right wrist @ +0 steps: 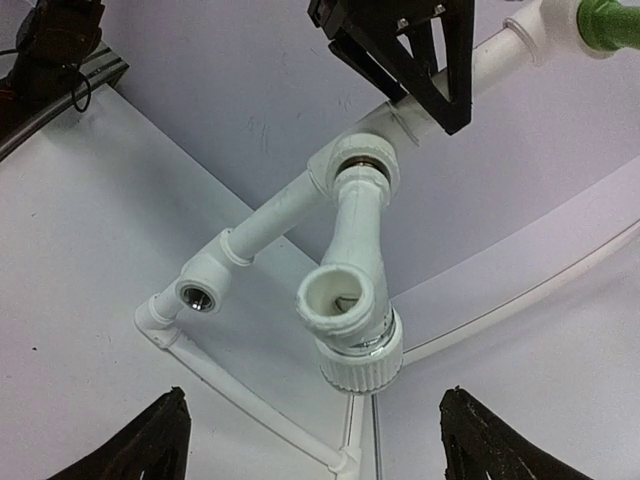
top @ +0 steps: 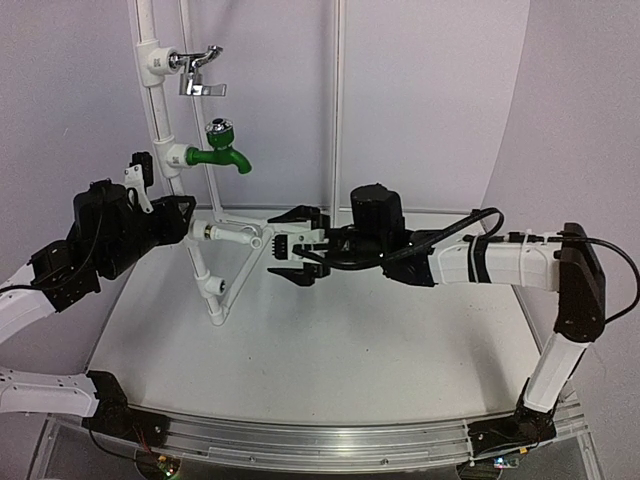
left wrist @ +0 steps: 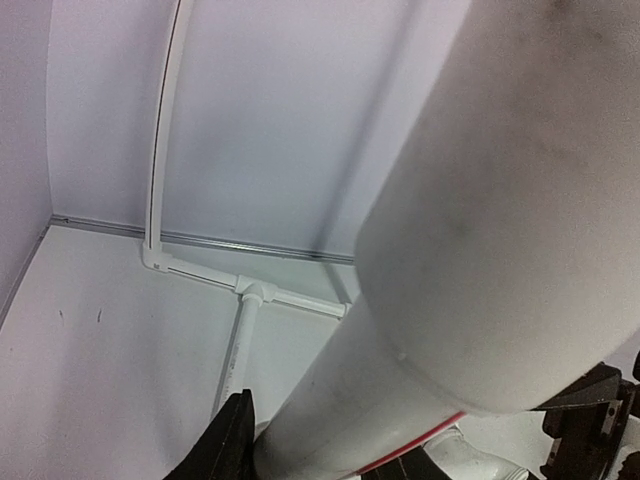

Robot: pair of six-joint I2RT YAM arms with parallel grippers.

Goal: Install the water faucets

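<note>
A white water faucet [top: 232, 236] sits in the third fitting of the white pipe stand [top: 160, 110] and points right. In the right wrist view the faucet [right wrist: 352, 240] shows its open spout and a ribbed white knob with a chrome ring. My right gripper [top: 284, 252] is open, just right of the knob and not touching it; its fingertips [right wrist: 150, 445] stand wide apart below the faucet. My left gripper [top: 183, 216] is shut on the stand's pipe [left wrist: 470, 230] beside that fitting. Its black fingers [right wrist: 425, 60] show clamped on the pipe.
A chrome lever tap [top: 200, 72] and a green tap [top: 222, 150] sit higher on the stand. An empty fitting [right wrist: 200, 295] is lower on the slanted pipe [top: 215, 290]. Pipe legs [left wrist: 240, 330] run along the table. White walls stand behind.
</note>
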